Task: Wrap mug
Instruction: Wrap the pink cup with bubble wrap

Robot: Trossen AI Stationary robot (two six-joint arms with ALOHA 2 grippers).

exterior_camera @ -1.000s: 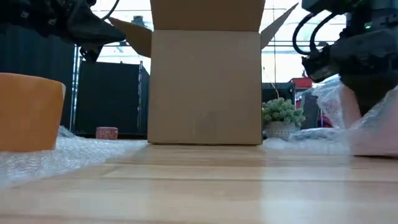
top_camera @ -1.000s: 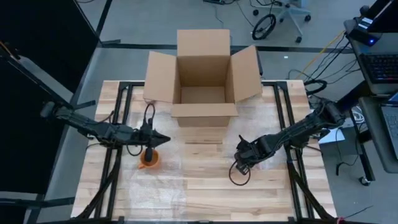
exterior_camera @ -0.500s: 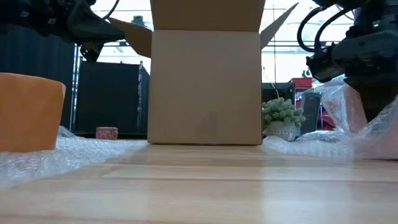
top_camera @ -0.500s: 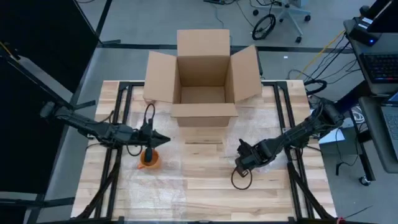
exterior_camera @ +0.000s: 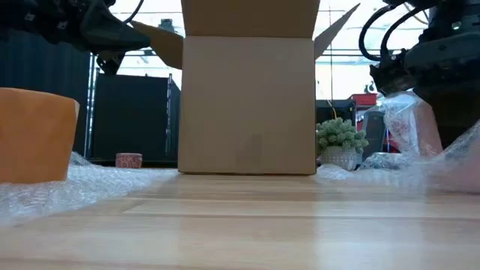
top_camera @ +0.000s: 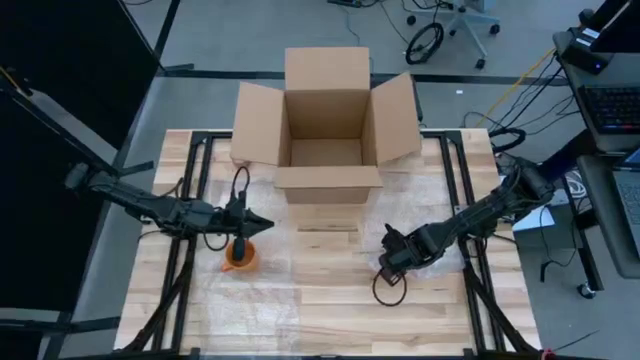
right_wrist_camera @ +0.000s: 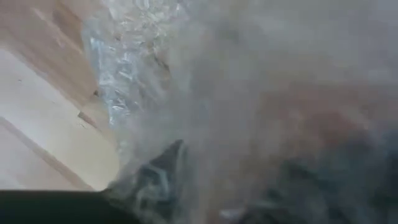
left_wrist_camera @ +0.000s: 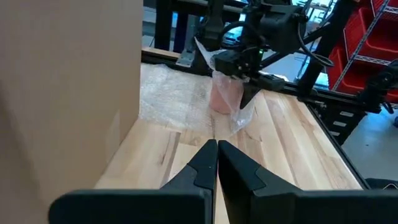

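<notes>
Barely begun, by the look of it: orange ceramic mug (top_camera: 240, 257) bare on clear bubble wrap sheet (top_camera: 300, 262) near table's left edge. Left gripper (top_camera: 262, 225) pinched empty above. Right gripper (top_camera: 385, 262) clenched on a separate sheet at table's right, lifting.

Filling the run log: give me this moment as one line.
left gripper: shut, above orange mug | right gripper: lifting bubble wrap edge | box: open, behind
</notes>
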